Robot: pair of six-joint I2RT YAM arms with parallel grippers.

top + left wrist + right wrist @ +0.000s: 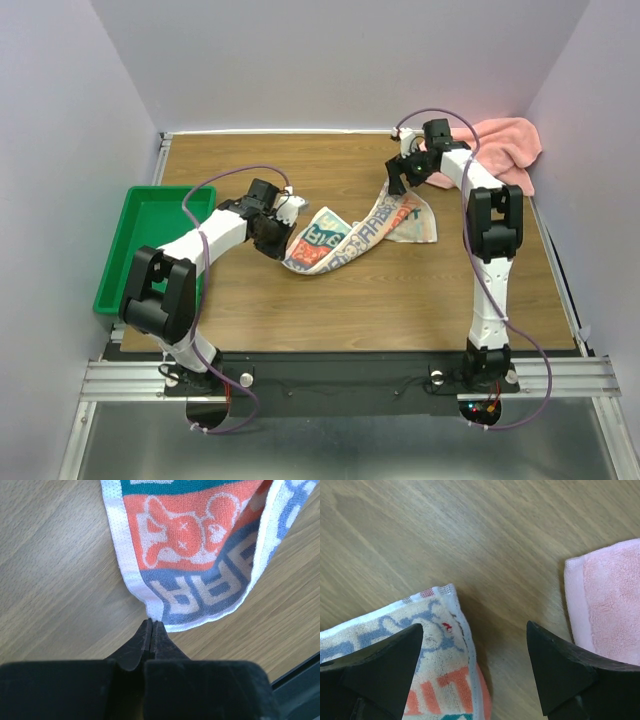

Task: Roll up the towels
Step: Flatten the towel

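The printed towel (355, 235), white with red, grey and teal blocks of lettering and a cartoon figure, is lying stretched in a long crumpled band across the middle of the wooden tabletop (400, 290), running from left of centre up toward the right rear. Its near-left corner is sitting at the tip of the left tool (278, 235). In the left wrist view that tool (151, 625) is clenched, its two dark fingers (142, 640) pressing together right on the white hem where the printed towel (200, 545) is folding to a point. The cloth beyond is showing an orange panel with the figure and a grey-blue band of letters.

At the band's far end the right tool (400, 180) is hanging over the cloth. Its wrist camera is showing the right tool (475, 630) released, jaws standing wide apart, the printed towel's hemmed corner and some bare wood between them. One finger is overlapping the printed towel (435, 680) in that view, and the other is overlapping the edge of the pink towel (610, 610).

The pink towel (505, 145) is sitting bunched in a loose heap at the right rear corner of the tabletop, just behind the right arm and apart from the printed one. A green bin (150, 240) is resting at the tabletop's left edge, beside the left arm.
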